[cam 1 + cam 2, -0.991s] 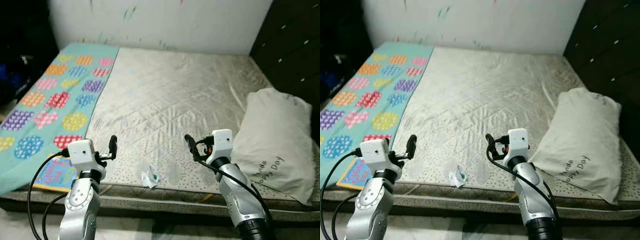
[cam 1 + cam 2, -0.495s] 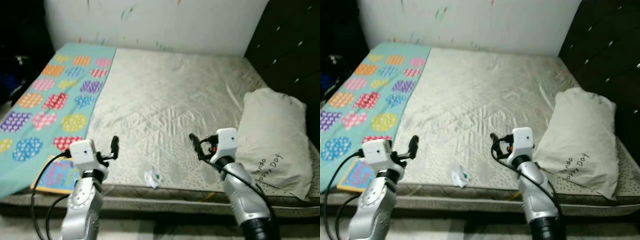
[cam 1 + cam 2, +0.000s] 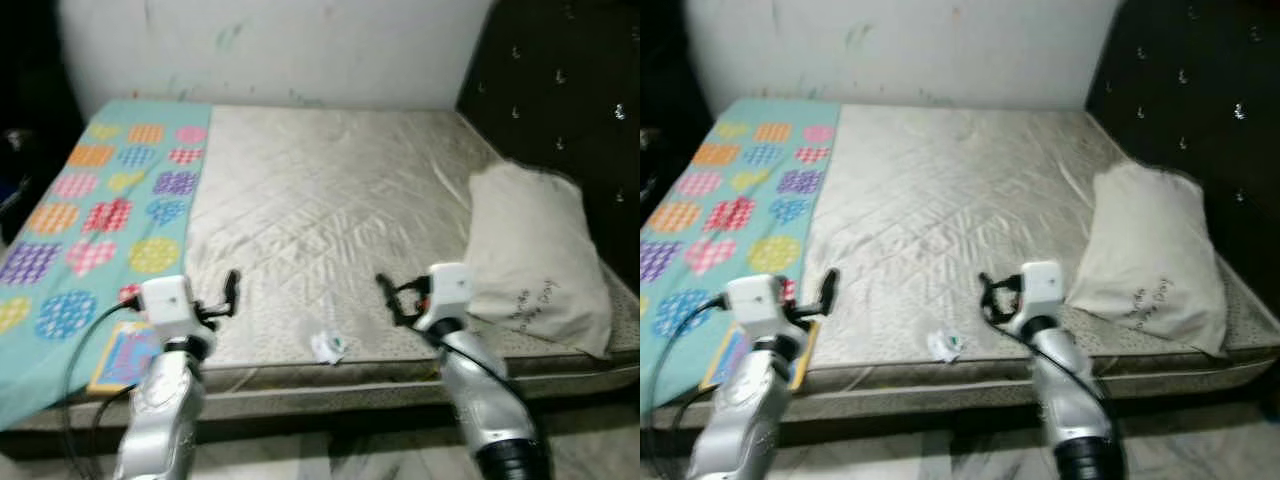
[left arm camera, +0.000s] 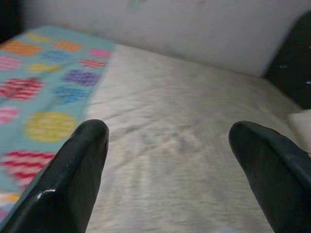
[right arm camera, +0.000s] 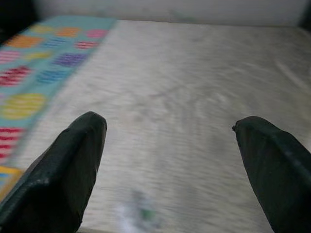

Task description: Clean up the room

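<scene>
I stand at the foot of the bed [image 3: 330, 190] with both arms raised; my left pincer [image 4: 170, 174] is spread wide and holds nothing, and my right pincer [image 5: 175, 170] is likewise spread wide and empty, both hovering well above the near edge of the mattress; the thing I judge needs clearing is the small crumpled white wrapper [image 3: 328, 346] with a green speck, lying low in the centre of the head view, right at the mattress edge and between my two arms, nearer the right one; the pictures are blurred, so I may misjudge where it lies and close on the sheet instead; it sits so close to the edge that a clumsy finger could nudge it off onto the floor below, where I could lose sight of it; it looks light and thin, so a pinch may slide over it or only flatten it; the colourful patterned blanket [image 3: 90, 210] fills the left of the frame with a picture book [image 3: 122, 355] at its lower end, and the pillow [image 3: 535, 255] rests at the right; catching either with an arm would add disorder.
</scene>
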`<state>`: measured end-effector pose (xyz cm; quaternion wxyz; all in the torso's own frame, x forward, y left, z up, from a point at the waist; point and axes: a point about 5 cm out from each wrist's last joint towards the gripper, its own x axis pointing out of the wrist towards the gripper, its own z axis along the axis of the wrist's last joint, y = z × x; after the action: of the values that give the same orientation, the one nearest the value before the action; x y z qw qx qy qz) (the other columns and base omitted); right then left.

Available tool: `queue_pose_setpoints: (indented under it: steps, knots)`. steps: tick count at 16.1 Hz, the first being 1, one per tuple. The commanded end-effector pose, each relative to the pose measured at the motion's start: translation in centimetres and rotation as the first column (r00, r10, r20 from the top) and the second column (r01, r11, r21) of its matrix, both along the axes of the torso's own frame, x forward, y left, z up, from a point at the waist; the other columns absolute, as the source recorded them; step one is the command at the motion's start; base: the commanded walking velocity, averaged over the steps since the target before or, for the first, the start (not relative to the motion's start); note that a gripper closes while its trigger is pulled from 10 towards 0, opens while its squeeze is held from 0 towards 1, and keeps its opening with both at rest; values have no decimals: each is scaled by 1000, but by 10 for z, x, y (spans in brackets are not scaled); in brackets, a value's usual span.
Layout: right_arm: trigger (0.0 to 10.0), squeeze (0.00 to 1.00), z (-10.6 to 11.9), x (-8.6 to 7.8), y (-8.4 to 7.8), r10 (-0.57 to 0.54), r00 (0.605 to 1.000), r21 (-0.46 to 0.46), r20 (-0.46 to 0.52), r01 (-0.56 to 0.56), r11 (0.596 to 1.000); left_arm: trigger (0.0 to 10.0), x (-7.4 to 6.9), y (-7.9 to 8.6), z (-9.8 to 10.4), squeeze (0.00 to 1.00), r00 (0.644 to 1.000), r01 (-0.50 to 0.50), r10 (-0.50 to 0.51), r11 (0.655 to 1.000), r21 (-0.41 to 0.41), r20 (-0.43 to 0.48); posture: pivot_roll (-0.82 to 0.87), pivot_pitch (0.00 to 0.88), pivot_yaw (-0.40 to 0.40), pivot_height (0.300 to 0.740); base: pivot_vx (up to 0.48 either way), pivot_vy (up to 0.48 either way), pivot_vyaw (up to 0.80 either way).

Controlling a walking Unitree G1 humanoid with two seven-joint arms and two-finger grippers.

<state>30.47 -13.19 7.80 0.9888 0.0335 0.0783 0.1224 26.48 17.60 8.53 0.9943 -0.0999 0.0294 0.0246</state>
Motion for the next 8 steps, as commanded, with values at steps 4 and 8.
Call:
queue_pose_setpoints:
  steps: [4,8]
  knots:
    - [10000,0,4,1,-3,16,1000,-30,21,-15,999,10000,0,-4,6,0,999,29,-29,1000,4,34,-60,0,-49,740,63,0,0]
    - [10000,0,3,0,-2,22,1000,-33,18,-21,999,10000,-1,-4,5,0,999,33,-33,999,5,33,-55,0,-53,740,275,0,422]
